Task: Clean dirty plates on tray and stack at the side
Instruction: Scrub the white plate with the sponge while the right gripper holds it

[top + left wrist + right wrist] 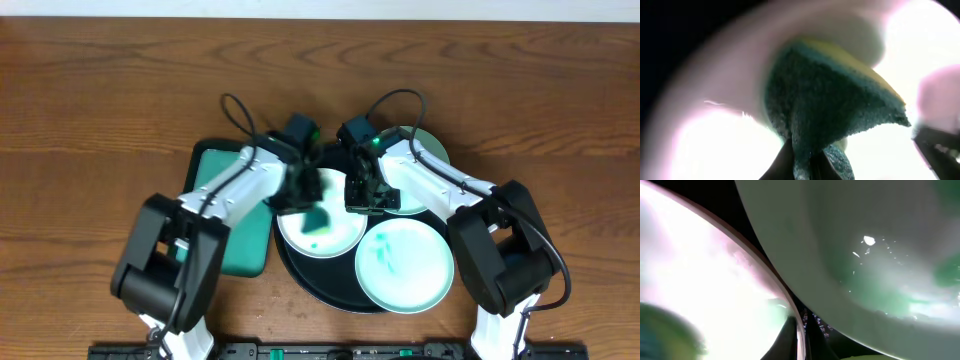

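We see 3 small round shallow plates on the glossy round black tray (320,285), which has a raised rim and sits at the middle of the brown wood-grain worktop (100,100). The white plate (335,238) lies at the tray's left and carries a teal smear. The near mint plate (405,265) is streaked with teal. The far mint plate (432,152) is partly hidden under the right arm.

The left claw (305,200) is clamped on a sponge (835,100) over the white plate. The sponge has a coarse, fibrous teal face and a soft yellow layer behind. The right claw (802,340) is pinched together on the white plate's thin rim. Left of the black tray lies a teal tray (235,255), rectangular with rounded corners.
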You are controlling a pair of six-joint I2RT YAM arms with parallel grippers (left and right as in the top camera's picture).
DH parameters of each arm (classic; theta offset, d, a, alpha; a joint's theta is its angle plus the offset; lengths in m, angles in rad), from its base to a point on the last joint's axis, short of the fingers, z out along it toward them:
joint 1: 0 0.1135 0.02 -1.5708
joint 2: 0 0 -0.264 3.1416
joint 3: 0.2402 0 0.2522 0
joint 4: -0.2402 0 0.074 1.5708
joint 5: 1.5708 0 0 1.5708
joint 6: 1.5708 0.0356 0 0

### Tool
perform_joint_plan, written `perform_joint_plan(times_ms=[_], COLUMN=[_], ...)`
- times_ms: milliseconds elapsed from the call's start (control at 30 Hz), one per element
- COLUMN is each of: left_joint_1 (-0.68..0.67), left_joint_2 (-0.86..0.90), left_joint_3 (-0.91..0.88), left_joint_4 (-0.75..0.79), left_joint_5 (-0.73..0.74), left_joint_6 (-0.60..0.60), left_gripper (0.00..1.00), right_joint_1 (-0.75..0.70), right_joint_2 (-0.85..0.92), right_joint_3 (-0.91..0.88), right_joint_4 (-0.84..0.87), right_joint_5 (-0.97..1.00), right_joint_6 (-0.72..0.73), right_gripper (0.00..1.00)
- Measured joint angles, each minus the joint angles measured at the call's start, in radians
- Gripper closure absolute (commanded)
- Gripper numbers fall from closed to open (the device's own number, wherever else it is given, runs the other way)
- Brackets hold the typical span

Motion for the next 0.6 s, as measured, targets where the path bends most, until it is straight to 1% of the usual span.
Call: perform_joint_plan(times_ms=[133,233,333,500,600], left_joint_1=[0.058,0.066,0.065,0.045,-0.002], left_joint_2=[-0.007,-0.009,-0.009,-0.005,-0.002], left_joint_3=[0.006,0.009,0.010,0.007,-0.003], left_joint_4=[-0.068,-0.092,-0.112,-0.117,-0.093], left_joint_5=[-0.065,-0.106,-0.113,-0.021,0.055], left_joint_6=[0.003,0.003,0.018,0.097,0.127], left_gripper=[0.93,0.93,0.93,0.93,0.93], right_joint_1=[0.003,0.012,0.017,0.017,0.017], right_joint_2=[0.000,0.002,0.003,0.003,0.003], right_joint_3=[0.002,0.005,0.006,0.006,0.006], right_joint_4=[0.016,0.029,0.031,0.031,0.031], right_joint_5=[-0.018,-0.034,-0.036,-0.034,-0.032], right_joint_6=[0.000,0.000,0.000,0.000,0.000], right_gripper=[0.99,0.99,0.99,0.99,0.99])
